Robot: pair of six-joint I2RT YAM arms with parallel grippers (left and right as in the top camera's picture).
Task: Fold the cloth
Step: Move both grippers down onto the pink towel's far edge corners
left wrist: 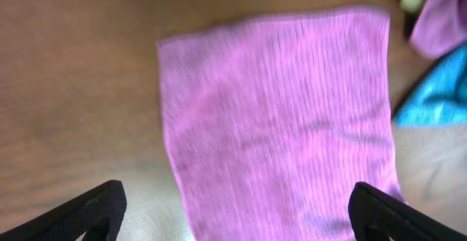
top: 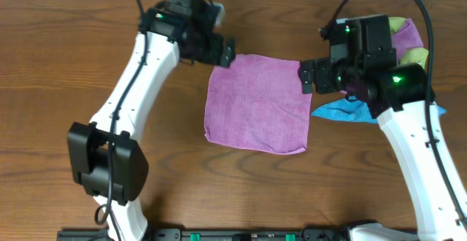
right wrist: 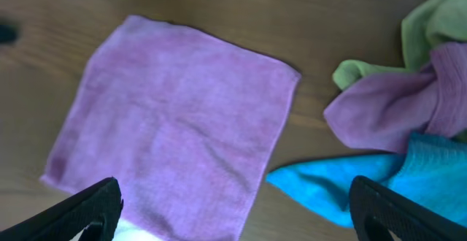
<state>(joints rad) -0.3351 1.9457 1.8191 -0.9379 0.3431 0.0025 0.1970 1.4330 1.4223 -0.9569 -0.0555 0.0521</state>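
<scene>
A pink-purple cloth (top: 255, 104) lies flat and unfolded on the wooden table; it also shows in the left wrist view (left wrist: 281, 117) and the right wrist view (right wrist: 171, 124). My left gripper (top: 219, 51) hovers over the cloth's far left corner, jaws wide open and empty (left wrist: 233, 215). My right gripper (top: 310, 77) hovers at the cloth's far right corner, jaws wide open and empty (right wrist: 233, 212).
A pile of other cloths lies to the right: a blue one (top: 343, 111), a purple one (right wrist: 394, 109) and a green one (right wrist: 430, 33). The blue cloth (right wrist: 350, 186) almost touches the flat cloth's right edge.
</scene>
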